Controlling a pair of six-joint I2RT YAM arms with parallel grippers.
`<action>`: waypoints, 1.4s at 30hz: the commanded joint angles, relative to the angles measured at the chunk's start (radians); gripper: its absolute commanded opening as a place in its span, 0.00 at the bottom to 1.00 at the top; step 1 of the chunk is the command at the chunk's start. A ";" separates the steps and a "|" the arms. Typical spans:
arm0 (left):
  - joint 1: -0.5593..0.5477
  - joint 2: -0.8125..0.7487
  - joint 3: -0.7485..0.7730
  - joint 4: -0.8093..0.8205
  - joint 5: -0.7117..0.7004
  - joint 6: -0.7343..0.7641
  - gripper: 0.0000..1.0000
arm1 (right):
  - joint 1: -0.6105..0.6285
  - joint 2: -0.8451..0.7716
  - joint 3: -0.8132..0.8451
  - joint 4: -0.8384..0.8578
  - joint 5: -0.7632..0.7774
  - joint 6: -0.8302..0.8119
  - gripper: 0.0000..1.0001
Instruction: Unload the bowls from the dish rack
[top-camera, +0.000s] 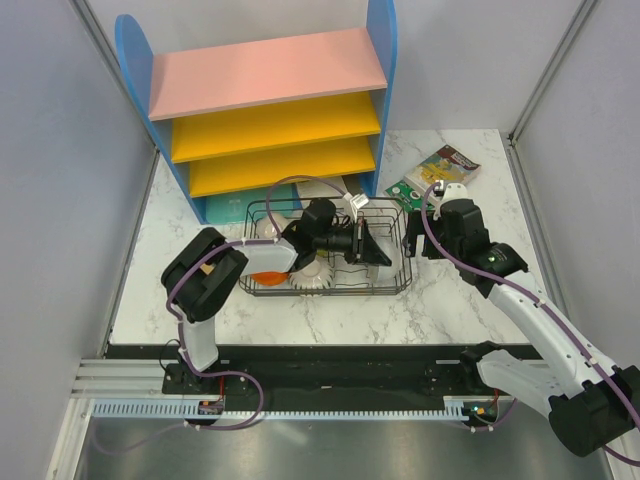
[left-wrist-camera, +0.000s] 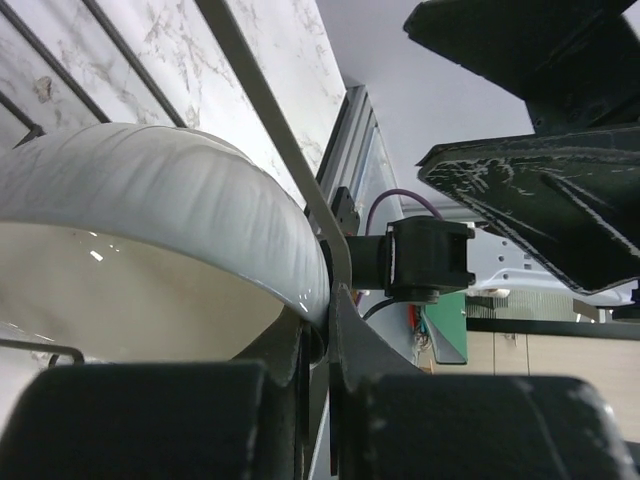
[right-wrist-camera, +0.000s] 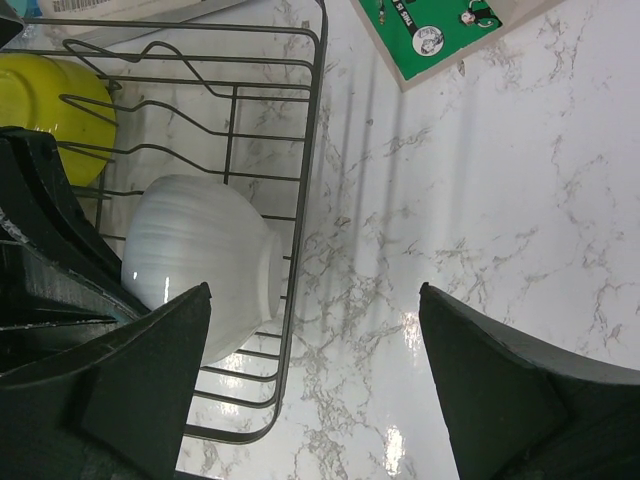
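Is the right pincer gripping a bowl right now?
No, the right pincer stands wide open and clamps nothing; the white bowl sits in the dish rack.

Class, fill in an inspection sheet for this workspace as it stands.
Surface: white marble-patterned tabletop.
Job's things: black wire dish rack holds white ribbed bowl, yellow bowl, orange bowl.
Clutter: green and yellow booklets beside blue shelf unit with pink and yellow boards.
Grippers: left gripper shut on white bowl's rim; right gripper open at rack's right edge.
Cables: purple cable along each arm.
Surroundings: grey panel walls.
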 joint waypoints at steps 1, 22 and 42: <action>0.000 0.006 0.065 0.172 0.067 -0.059 0.02 | 0.001 0.000 0.016 0.008 0.029 0.007 0.93; 0.081 -0.362 0.053 -0.221 -0.134 0.156 0.02 | 0.001 -0.011 0.009 -0.003 0.126 0.025 0.94; 0.321 -0.774 0.080 -1.374 -1.258 0.375 0.02 | 0.002 0.006 -0.008 0.025 0.109 0.028 0.94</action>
